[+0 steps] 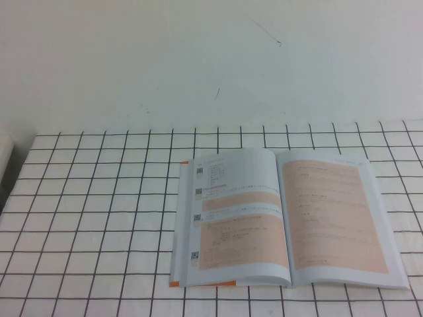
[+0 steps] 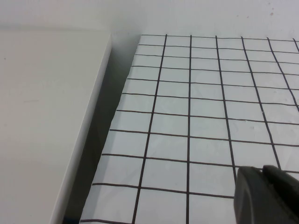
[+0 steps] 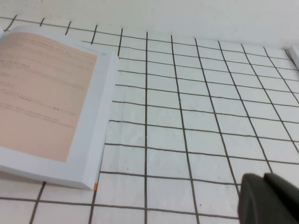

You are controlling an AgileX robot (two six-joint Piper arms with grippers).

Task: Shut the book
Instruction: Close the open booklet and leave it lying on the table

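The left gripper (image 2: 267,195) shows only as a dark tip in the lower right of the left wrist view, above the cloth. Its grip state does not show. The right gripper (image 3: 269,199) sits likewise in the lower right of the right wrist view, its state equally unclear.

A white cloth with a black grid (image 1: 99,218) covers the table, backed by a plain white wall (image 1: 198,59). A white panel (image 2: 42,116) stands beside the cloth's edge.

The book (image 1: 284,218) lies open and flat at the lower right of the high view. Its pages carry peach blocks of print too small to read. Small square codes (image 1: 197,191) run down the left page's margin, and an orange cover edge (image 1: 211,284) peeks out below.
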